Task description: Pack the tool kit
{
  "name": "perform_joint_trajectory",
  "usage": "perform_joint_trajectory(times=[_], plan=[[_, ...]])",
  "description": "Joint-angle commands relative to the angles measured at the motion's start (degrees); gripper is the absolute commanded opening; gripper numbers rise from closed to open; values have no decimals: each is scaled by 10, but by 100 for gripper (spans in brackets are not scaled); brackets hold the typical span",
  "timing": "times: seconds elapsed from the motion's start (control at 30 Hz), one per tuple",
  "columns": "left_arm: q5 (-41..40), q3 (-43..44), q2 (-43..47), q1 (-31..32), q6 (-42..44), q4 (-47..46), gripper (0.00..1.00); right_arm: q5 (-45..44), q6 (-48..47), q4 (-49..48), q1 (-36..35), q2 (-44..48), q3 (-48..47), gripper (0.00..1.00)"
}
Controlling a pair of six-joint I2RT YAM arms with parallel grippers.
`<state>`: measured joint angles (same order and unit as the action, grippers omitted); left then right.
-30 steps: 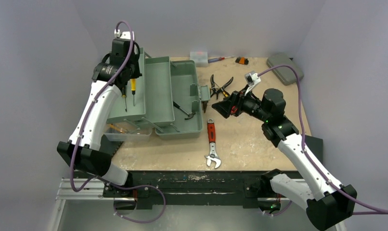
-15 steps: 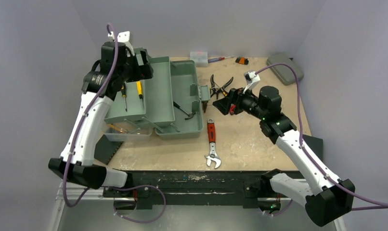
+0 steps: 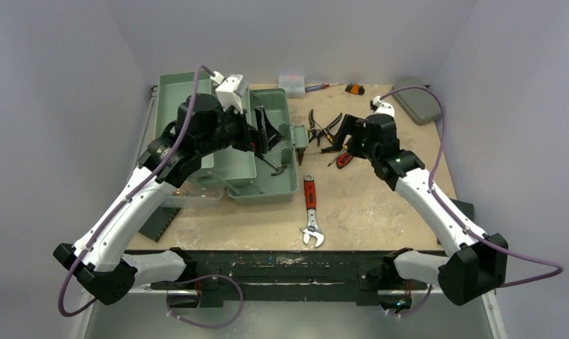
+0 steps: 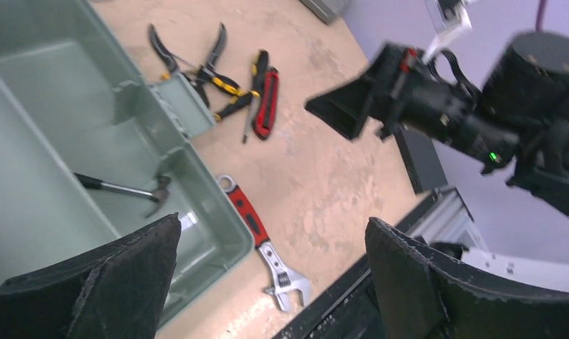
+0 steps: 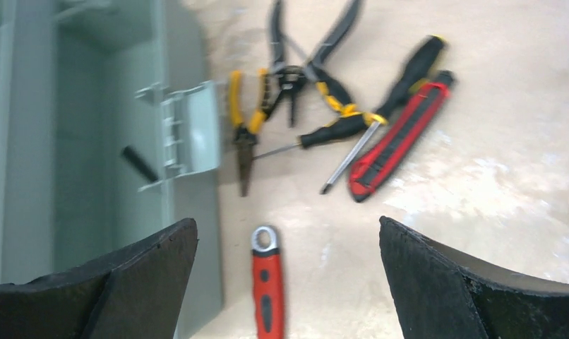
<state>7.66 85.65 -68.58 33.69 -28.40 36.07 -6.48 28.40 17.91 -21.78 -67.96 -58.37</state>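
Note:
The tool kit's grey-green box (image 3: 267,194) stands open at the table's left, and a hammer (image 3: 271,166) lies in its right half. My left gripper (image 3: 264,131) hovers open and empty above that half; its wrist view looks over the box wall (image 4: 218,219), the hammer (image 4: 126,189) and the red-handled wrench (image 4: 257,236). My right gripper (image 3: 340,138) hangs open and empty over the loose tools. Below it lie the pliers (image 5: 289,78), a screwdriver (image 5: 402,78), a red utility knife (image 5: 398,138) and the wrench (image 5: 270,289).
The box's latch flap (image 5: 190,131) juts toward the pliers. A small flat grey case (image 3: 417,99) sits at the back right, and a white box (image 3: 291,85) and an orange-black item (image 3: 354,89) at the back edge. A clear tray (image 3: 186,194) lies at the box's front left.
My left gripper opened, let go of a yellow-handled screwdriver over the left tray, and swung right across the box. My right gripper moved down toward the loose tools.

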Motion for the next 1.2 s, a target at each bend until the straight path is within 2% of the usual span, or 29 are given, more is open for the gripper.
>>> perform_joint_trajectory(times=[0.0, 0.1, 0.23, 0.37, 0.53, 0.77, 0.87, 0.97, 1.17], plan=[[31, -29, -1, 42, -9, -67, 99, -166, 79, 50, 13, -25, -45, 99], [38, -45, -4, 59, -4, -80, 99, -200, 87, 74, 17, -69, -79, 99], [57, -71, -5, 74, 3, -103, 99, -195, 27, 70, 19, -148, -123, 99], [92, -104, -2, 85, 21, -136, 98, -124, -27, 73, 29, -230, -174, 95], [122, -160, 16, 96, 46, -180, 98, -86, -73, 92, 34, -320, -243, 93], [130, -246, 30, 101, 82, -249, 98, -75, -118, 121, 34, -421, -312, 81], [119, -281, 20, 102, 96, -275, 97, -25, -152, 126, 34, -457, -329, 81], [114, -326, 20, 103, 91, -332, 96, -5, -124, 166, 38, -486, -360, 81], [103, -389, 41, 105, 107, -417, 96, -78, -2, 147, 39, -460, -324, 83]])
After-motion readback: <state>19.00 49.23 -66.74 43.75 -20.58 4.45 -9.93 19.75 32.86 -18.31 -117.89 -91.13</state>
